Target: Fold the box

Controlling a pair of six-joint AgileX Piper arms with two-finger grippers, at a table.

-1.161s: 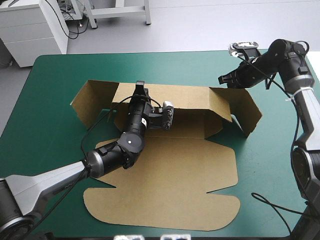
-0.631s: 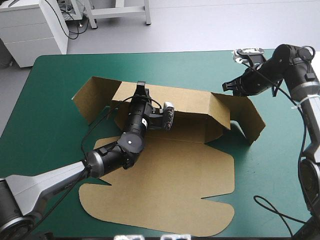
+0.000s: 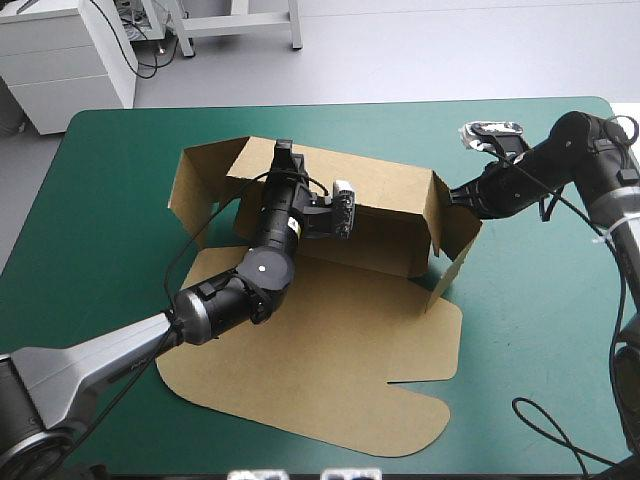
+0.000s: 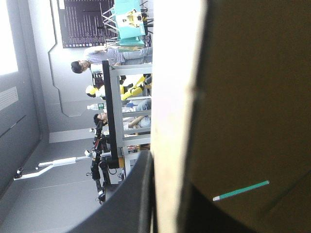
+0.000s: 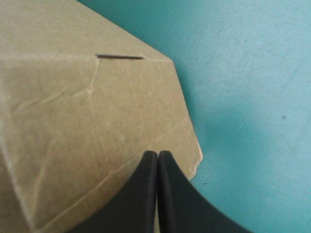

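The brown box (image 3: 320, 380) lies mid-table, its broad lid panel flat toward the near edge. Its long back wall (image 3: 385, 215) stands raised. The left side flap (image 3: 195, 185) is swung upright and the right side flap (image 3: 455, 235) angles inward. My left gripper (image 3: 283, 152) sits at the back wall's top edge, and in the left wrist view the left gripper (image 4: 170, 165) is shut on the box (image 4: 252, 97), with the board's pale edge between the black fingers (image 4: 138, 194). My right gripper (image 3: 458, 193) is shut, its tip (image 5: 158, 153) pressed against the outer face of the right flap (image 5: 87, 126).
Bare teal-green cover (image 3: 545, 330) stretches from the box to the table's right edge, and a narrower strip (image 3: 90, 240) runs along the left. The table's far edge (image 3: 400, 103) passes a short way behind the back wall and the right gripper.
The back wall has risen steeper and both side flaps have swung inward. My right gripper moved toward the near edge, pushing the right flap. The whole sheet slid slightly toward the left.
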